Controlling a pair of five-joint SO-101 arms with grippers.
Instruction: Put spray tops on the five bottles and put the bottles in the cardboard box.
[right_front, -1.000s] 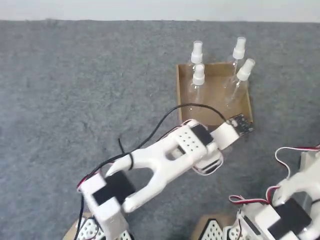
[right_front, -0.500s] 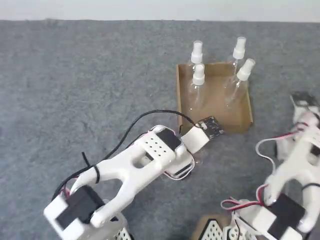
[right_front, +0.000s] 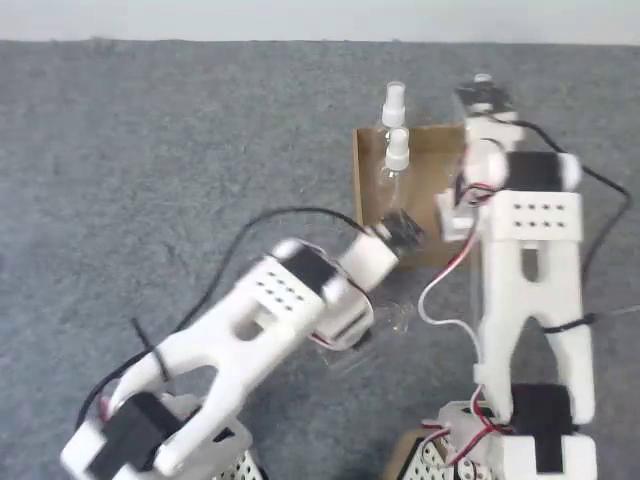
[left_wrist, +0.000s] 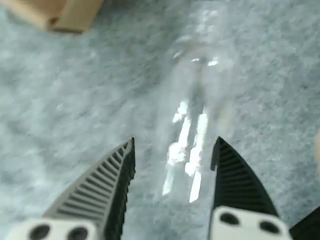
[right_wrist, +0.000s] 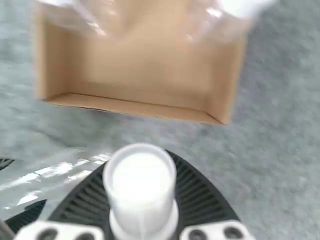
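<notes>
Left arm (right_front: 250, 330) is stretching low across the grey carpet (right_front: 150, 150), with the left gripper (left_wrist: 175, 142) pointing down and its fingers spread apart. An uncapped clear bottle (left_wrist: 192, 125) is lying on the carpet between and just ahead of the fingertips, near the cardboard box (right_front: 357, 170).

Right arm (right_front: 525, 270) is reaching forward over the box's right half. The right gripper (right_wrist: 142, 160) is clamping a white spray top (right_wrist: 140, 187), held upright short of the box's near wall.

Two capped bottles (right_front: 397, 160) are standing upright along the box's left side. A black cable (right_front: 270, 215) is looping above my left arm.
</notes>
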